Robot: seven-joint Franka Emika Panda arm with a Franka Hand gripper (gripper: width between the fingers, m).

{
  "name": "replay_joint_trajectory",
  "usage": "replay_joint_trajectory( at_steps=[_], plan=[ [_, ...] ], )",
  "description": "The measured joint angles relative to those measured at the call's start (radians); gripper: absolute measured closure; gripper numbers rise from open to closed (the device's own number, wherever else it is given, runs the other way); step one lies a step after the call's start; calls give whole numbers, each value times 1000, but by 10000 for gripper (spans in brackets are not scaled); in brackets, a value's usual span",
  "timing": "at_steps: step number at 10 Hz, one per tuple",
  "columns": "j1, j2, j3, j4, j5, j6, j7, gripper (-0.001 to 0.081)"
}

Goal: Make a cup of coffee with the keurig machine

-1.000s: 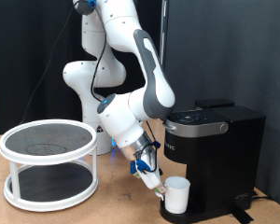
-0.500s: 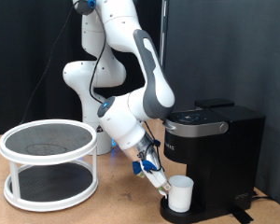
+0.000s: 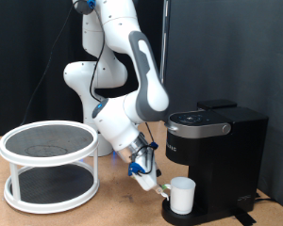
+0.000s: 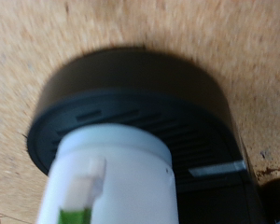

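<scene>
White cylindrical ceramic cup [image 3: 184, 195] standing upright on the round, slotted black drip tray [image 4: 131, 103] at the base of the boxy black keurig machine [image 3: 213, 160], lid closed. Gripper [image 3: 160, 191] just beside the cup, on the exterior view's left; finger spread cannot be told. Two-tier white round rack [image 3: 49, 165] with dark mesh shelves stands well apart on the wooden table [image 3: 104, 212].

The exterior view looks somewhat down from the side, fairly far, taking in the arm, the keurig machine [image 3: 215, 162] and the cup [image 3: 183, 195]. The wrist view sits very close – both share this cup [image 4: 112, 182] and the drip tray [image 4: 131, 103].
</scene>
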Motion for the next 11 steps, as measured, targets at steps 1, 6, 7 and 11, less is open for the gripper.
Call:
replay_joint_trajectory(
  at_steps=[1,6,7,11],
  plan=[
    [-19,-17,-7,-24,48,-12,-59,72],
    [-60,-71,-23,-70,64,-81,-101,72],
    [-61,-93,-24,-75,76,-110,-99,72],
    [-80,-247,-35,-125,124,-234,-103,72]
  ],
)
